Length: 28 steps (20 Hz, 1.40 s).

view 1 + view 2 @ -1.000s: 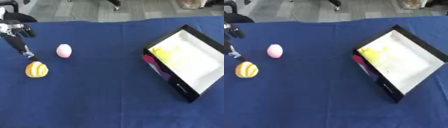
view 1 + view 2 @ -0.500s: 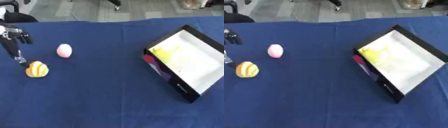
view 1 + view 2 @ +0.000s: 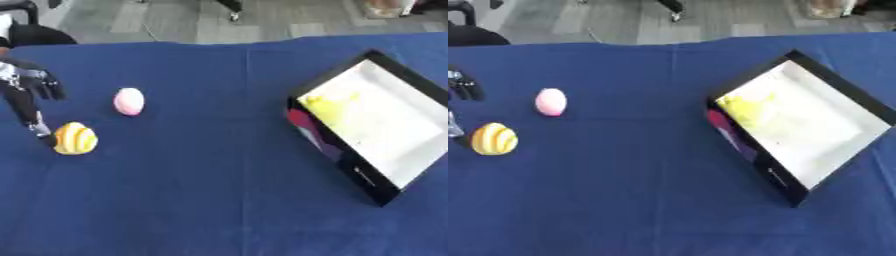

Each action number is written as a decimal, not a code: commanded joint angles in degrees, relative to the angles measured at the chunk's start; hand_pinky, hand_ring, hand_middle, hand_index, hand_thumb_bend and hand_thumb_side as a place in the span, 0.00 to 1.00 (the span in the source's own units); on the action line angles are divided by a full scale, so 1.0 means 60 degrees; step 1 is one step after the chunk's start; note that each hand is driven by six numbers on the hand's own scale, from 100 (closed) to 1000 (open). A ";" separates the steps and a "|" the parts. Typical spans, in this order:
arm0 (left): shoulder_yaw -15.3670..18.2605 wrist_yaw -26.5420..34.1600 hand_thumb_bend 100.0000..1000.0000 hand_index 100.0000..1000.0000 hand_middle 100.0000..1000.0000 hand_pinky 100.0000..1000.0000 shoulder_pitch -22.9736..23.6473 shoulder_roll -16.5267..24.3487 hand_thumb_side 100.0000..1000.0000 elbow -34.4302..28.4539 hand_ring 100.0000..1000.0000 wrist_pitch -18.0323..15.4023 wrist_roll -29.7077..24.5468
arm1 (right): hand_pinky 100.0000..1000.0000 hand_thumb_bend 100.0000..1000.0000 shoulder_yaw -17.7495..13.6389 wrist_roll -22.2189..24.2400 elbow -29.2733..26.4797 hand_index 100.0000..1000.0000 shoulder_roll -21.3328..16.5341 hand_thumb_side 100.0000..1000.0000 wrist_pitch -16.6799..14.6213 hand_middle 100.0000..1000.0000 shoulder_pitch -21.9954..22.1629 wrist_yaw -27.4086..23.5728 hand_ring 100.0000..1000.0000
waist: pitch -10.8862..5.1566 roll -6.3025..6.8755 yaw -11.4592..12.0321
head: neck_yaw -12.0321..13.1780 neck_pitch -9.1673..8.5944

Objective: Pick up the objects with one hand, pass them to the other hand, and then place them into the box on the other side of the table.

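Note:
A yellow and orange striped round object (image 3: 75, 138) lies on the blue cloth at the left. A pink round object (image 3: 129, 101) lies a little further back and to its right. My left hand (image 3: 26, 95) comes in from the left edge with its fingers straight and pointing down. One fingertip (image 3: 41, 131) is right beside the striped object, at its left side. The black box (image 3: 378, 123) with a white inside stands tilted at the right, with something yellow (image 3: 327, 105) in it. My right hand shows in neither view.
The blue cloth (image 3: 201, 190) covers the whole table. Grey floor and chair legs (image 3: 232, 7) lie beyond the far edge. A dark chair back (image 3: 35, 35) stands at the upper left.
My left hand has come down a little and its fingertip now sits at the striped object's left. The two objects and the box lie where they were.

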 commanded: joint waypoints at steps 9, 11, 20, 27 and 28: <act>0.0062 -0.1250 0.81 0.76 0.73 0.83 -0.0198 -0.0384 0.00 0.0927 0.82 -0.0608 -0.0085 | 1.00 0.00 -0.0039 0.0117 0.0053 1.00 -0.0091 0.42 -0.0086 1.00 -0.0086 0.0301 1.00 | -0.0087 0.0019 -0.0006 | 0.0119 -0.0021; 0.0136 -0.1497 0.81 0.76 0.73 0.83 -0.0202 -0.0510 0.00 0.1077 0.82 -0.0691 0.0009 | 1.00 0.00 -0.0039 0.0127 0.0065 1.00 -0.0069 0.43 -0.0097 1.00 -0.0065 0.0339 1.00 | -0.0083 0.0010 -0.0009 | 0.0135 -0.0021; 0.0415 -0.2303 0.77 0.74 0.72 0.81 -0.0277 -0.1001 0.00 0.2047 0.81 -0.1196 0.0943 | 1.00 0.00 -0.0037 0.0144 0.0099 1.00 -0.0008 0.45 -0.0154 1.00 0.0032 0.0490 1.00 | -0.0067 -0.0036 -0.0024 | 0.0126 -0.0021; 0.0610 -0.1767 0.66 0.71 0.67 0.80 -0.0277 -0.1250 0.00 0.2500 0.80 -0.1505 0.1854 | 1.00 0.00 -0.0034 0.0146 0.0132 1.00 0.0017 0.45 -0.0203 1.00 0.0091 0.0622 1.00 | -0.0050 -0.0050 -0.0034 | 0.0142 -0.0021; 0.0619 -0.1620 0.66 0.71 0.67 0.80 -0.0275 -0.1276 0.00 0.2539 0.80 -0.1545 0.1969 | 1.00 0.00 -0.0032 0.0147 0.0132 1.00 0.0019 0.45 -0.0211 1.00 0.0093 0.0636 1.00 | -0.0047 -0.0052 -0.0037 | 0.0144 -0.0021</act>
